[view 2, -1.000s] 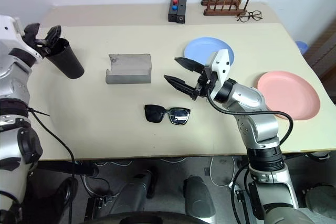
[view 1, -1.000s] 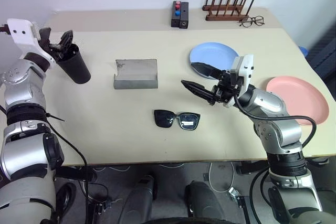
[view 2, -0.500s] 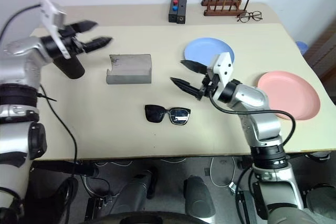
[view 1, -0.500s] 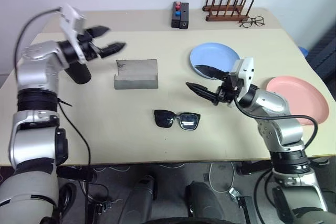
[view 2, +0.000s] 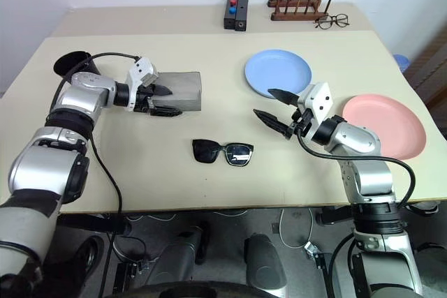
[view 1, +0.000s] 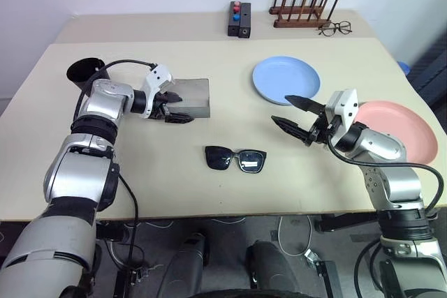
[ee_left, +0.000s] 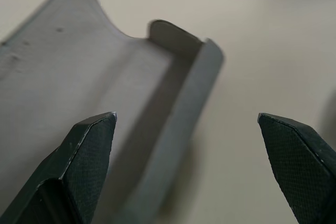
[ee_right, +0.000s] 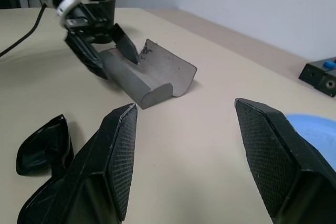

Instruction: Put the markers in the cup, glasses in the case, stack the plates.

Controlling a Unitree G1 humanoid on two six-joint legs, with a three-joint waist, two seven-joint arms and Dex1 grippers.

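The step in hand is judged to be the glasses-into-case step. The left gripper (view 2: 162, 100) is held with fingers spread wide and empty, straddling the left end of the case (view 2: 180, 88); one finger is seen over the flap, the other beside the front edge. Contact cannot be confirmed. The right gripper (view 1: 292, 111) is held released and empty above the desk (view 1: 140, 165), between the blue plate (view 1: 285, 79) and the glasses (view 1: 235, 159).

The case is a flat grey felt-like rectangle with its flap folded up, lying left of the desk's centre. The glasses are black, thick-framed with dark glossy lenses, lying folded nearer the front edge. The cup (view 1: 82, 70), matte black, stands near the left edge. The pink plate (view 1: 397, 126) lies by the right edge, well apart from the blue one; both are round and shallow.

The next move is judged to call for the case to be steadied or its flap held open, and the glasses to be grasped by the frame.
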